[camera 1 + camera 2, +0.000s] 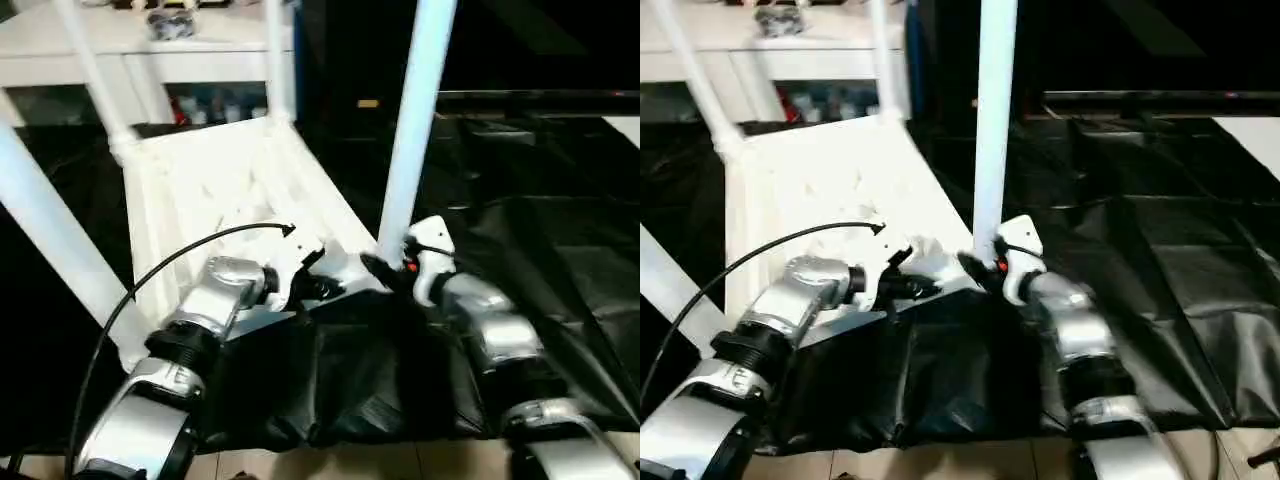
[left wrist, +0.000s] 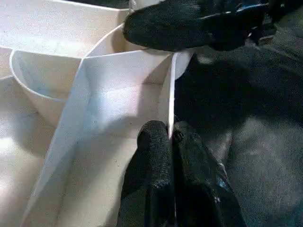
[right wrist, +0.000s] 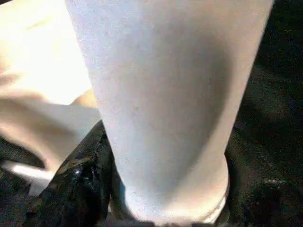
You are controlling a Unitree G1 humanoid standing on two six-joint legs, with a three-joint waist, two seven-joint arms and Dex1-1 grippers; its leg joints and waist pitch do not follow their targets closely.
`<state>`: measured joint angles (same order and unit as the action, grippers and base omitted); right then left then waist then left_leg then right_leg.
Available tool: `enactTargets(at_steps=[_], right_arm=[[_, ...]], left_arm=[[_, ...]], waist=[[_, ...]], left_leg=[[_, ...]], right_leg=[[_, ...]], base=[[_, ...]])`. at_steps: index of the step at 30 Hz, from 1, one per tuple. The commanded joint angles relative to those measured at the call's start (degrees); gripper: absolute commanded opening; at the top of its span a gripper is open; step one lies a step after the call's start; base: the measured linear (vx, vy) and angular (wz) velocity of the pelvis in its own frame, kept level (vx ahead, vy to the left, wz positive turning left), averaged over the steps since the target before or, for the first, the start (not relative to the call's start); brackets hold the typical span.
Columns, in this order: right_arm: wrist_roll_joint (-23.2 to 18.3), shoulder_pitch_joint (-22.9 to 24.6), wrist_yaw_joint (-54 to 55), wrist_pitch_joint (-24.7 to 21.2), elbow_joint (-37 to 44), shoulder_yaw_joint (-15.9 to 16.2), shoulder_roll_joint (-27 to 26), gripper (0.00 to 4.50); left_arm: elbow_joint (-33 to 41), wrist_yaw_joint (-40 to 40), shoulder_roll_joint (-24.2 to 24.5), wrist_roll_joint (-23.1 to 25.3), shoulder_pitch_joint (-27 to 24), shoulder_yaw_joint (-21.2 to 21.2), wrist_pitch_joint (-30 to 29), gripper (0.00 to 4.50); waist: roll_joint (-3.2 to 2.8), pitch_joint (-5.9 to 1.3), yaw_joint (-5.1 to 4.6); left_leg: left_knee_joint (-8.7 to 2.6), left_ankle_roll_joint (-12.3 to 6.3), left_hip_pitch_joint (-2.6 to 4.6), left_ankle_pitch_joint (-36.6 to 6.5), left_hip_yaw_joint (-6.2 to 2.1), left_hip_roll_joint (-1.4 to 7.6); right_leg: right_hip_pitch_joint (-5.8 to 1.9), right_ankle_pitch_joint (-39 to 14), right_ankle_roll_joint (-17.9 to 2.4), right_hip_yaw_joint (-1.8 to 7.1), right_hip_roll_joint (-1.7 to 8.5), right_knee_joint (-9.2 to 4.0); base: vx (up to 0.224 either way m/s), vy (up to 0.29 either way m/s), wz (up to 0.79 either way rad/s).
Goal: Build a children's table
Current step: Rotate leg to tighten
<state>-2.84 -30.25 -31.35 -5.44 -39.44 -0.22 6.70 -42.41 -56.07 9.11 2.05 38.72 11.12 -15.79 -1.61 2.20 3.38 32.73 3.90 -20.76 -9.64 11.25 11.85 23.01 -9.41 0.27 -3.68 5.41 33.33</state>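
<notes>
Left fingers (image 2: 170, 161) pinching tabletop (image 2: 118, 94) rim, right fingers (image 3: 83, 175) around leg (image 3: 165, 104)

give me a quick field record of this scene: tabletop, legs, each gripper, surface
tabletop: white, upside down, ribbed underside up
legs: four upright in the corner sockets; nearest right leg
left gripper: shut on the tabletop's thin near edge wall
right gripper: around the base of the nearest right leg, at its socket
surface: black sheet under the table
background: white cabinet behind
</notes>
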Motion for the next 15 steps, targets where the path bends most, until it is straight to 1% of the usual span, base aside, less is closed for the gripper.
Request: enactTargets(at_steps=[1,2,3,4,5,6,7,8,9,10,11,12,13,14,15], right_arm=[[0.59,0.47,-2.63,0.26,-0.08,6.25,-5.83,3.26],[0.28,0.55,-2.82,0.58,0.20,5.76,-5.73,3.26],[-0.12,0.63,-3.28,0.76,0.49,5.19,-5.36,3.43],[-0.29,0.67,-3.67,0.85,0.60,4.99,-5.10,3.49],[-0.88,0.98,-5.91,1.32,1.28,4.59,-3.82,3.66],[-0.88,0.98,-5.91,1.32,1.28,4.59,-3.82,3.66],[-1.19,1.39,-8.24,1.67,2.00,4.85,-2.61,3.77],[-1.68,2.07,-11.77,2.00,3.22,5.49,-0.98,3.88],[-2.03,2.35,-13.60,1.73,3.86,5.83,-0.14,3.97],[-2.74,2.82,-17.73,1.37,5.17,6.58,1.82,4.04],[-2.87,2.94,-20.78,1.46,5.79,7.20,3.61,4.13],[-2.89,2.96,-21.47,1.50,5.91,7.35,4.03,4.34],[-2.46,2.68,-23.42,1.85,5.73,7.93,5.44,4.34],[-2.22,2.54,-24.27,2.02,5.59,8.20,6.07,4.34],[-1.68,2.02,-26.34,2.73,4.90,8.74,7.42,4.34]], left_arm=[[0.17,-0.48,-6.22,-2.13,0.68,3.02,2.15,0.00],[0.38,-0.77,-5.82,-2.10,0.58,2.80,2.27,0.00],[0.60,-1.23,-5.27,-2.12,0.50,2.51,2.34,0.00],[0.70,-1.57,-4.99,-2.14,0.44,2.42,2.54,0.00],[1.23,-3.14,-3.80,-2.22,0.12,2.04,3.46,0.00],[1.23,-3.14,-3.80,-2.22,0.12,2.04,3.46,0.00],[1.78,-4.41,-2.90,-2.43,-0.18,1.75,3.95,0.00],[2.60,-6.48,-1.72,-2.97,-0.62,1.57,5.01,0.00],[3.01,-7.57,-1.15,-3.40,-0.78,1.48,4.99,0.00],[4.04,-10.36,0.27,-4.28,-1.20,1.47,5.36,0.00],[5.13,-13.34,1.56,-5.09,-1.65,1.62,5.86,0.00],[5.38,-14.05,1.86,-5.28,-1.76,1.66,5.99,0.00],[6.15,-16.26,2.83,-5.88,-2.00,1.79,5.60,0.00],[6.47,-17.24,3.26,-6.16,-2.09,1.83,5.33,0.00],[7.01,-19.21,4.24,-6.55,-2.16,2.00,4.82,0.00]], waist=[[0.78,-2.76,-0.11],[0.77,-2.82,-0.13],[0.82,-2.90,-0.20],[0.79,-2.91,-0.17],[0.92,-2.98,-0.15],[0.88,-2.99,-0.11],[0.91,-3.01,-0.08],[0.99,-3.08,0.03],[0.98,-3.22,0.13],[0.90,-3.28,0.23],[1.04,-3.39,0.45],[0.87,-3.51,0.69],[0.80,-3.64,0.73],[0.69,-3.70,0.91],[0.88,-3.68,0.94]], left_leg=[[-4.00,-1.32,0.79,-19.55,-0.92,0.71],[-4.04,-1.33,0.76,-19.53,-0.95,0.77],[-4.13,-1.40,0.66,-19.38,-0.96,0.84],[-4.16,-1.44,0.65,-19.34,-0.97,0.89],[-4.15,-1.79,0.55,-18.94,-0.90,0.88],[-4.12,-1.91,0.54,-18.62,-0.85,0.92],[-4.08,-2.05,0.48,-18.26,-0.81,0.92],[-4.04,-2.47,0.34,-17.57,-0.82,0.94],[-3.89,-3.16,0.28,-16.22,-0.67,1.04],[-3.89,-3.37,0.26,-15.50,-0.68,1.11],[-3.67,-4.14,0.11,-13.89,-0.51,1.14],[-3.46,-4.79,0.05,-12.35,-0.41,1.25],[-3.35,-5.24,-0.05,-10.58,-0.36,1.33],[-3.24,-5.41,0.11,-10.31,-0.27,1.41],[-3.20,-5.65,-0.04,-9.65,-0.27,1.32]], right_leg=[[-1.65,-29.98,-7.00,1.50,2.62,-5.65],[-1.69,-29.55,-7.07,1.50,2.64,-5.65],[-1.77,-28.07,-7.40,1.50,2.56,-5.52],[-1.78,-27.31,-7.66,1.53,2.55,-5.43],[-1.89,-25.44,-8.40,1.62,2.53,-5.20],[-1.87,-24.67,-8.66,1.71,2.55,-5.14],[-1.93,-23.90,-8.91,1.75,2.58,-5.06],[-2.19,-22.43,-9.42,1.72,2.59,-4.84],[-2.20,-19.75,-10.22,1.86,2.59,-4.56],[-2.34,-18.32,-10.74,1.83,2.59,-4.35],[-2.57,-15.47,-11.59,1.77,2.47,-3.98],[-2.63,-12.75,-12.74,1.73,2.45,-3.52],[-2.67,-10.12,-13.73,1.70,2.40,-3.12],[-2.57,-9.04,-14.21,1.72,2.42,-2.98],[-2.73,-7.85,-14.79,1.62,2.32,-2.75]], base=[[0.000,0.000,0.00],[0.000,0.000,0.00],[0.000,0.000,0.00],[0.000,0.000,0.00],[0.000,0.000,0.00],[0.000,0.000,0.00],[0.000,0.000,0.00],[0.000,0.000,0.00],[0.000,0.000,0.00],[0.000,0.000,0.00],[0.000,0.000,0.00],[0.000,0.000,0.00],[0.000,0.000,0.00],[0.000,0.000,0.00],[0.000,0.000,0.00]])
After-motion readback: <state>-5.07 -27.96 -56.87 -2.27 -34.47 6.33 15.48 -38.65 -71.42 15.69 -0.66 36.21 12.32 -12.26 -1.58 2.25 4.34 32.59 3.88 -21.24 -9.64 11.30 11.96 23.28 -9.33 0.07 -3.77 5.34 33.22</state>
